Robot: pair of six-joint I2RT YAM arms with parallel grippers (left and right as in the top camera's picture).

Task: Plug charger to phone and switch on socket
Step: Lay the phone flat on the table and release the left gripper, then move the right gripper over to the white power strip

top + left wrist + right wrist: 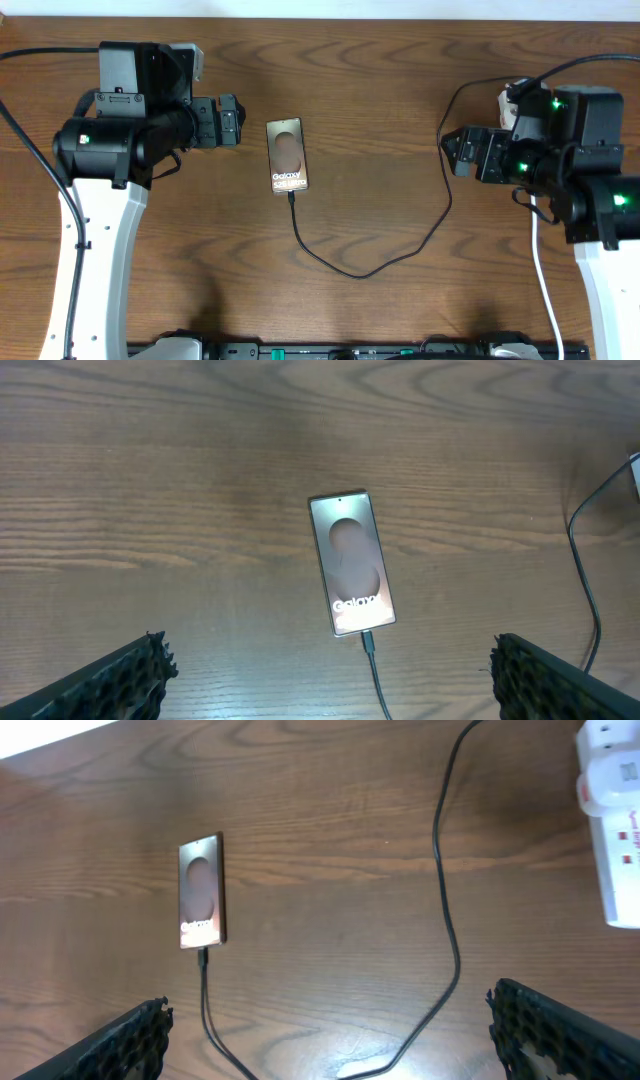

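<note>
The phone [287,156] lies flat on the wooden table, screen up with a pale circle and white "Galaxy" text. It also shows in the left wrist view [350,563] and the right wrist view [201,892]. The charger [350,273], a thin black cable, has its plug tip [368,643] seated in the phone's near end, and it loops right and up toward the socket. The socket [612,820], white with red marks, is mostly hidden under the right arm in the overhead view [513,97]. My left gripper [240,122] is open and empty, left of the phone. My right gripper [450,152] is open and empty, left of the socket.
A thick white cord [541,262] runs from the socket toward the table's front edge under the right arm. The black cable [446,905] crosses the table between the phone and the right gripper. Both arm bases stand at the front corners.
</note>
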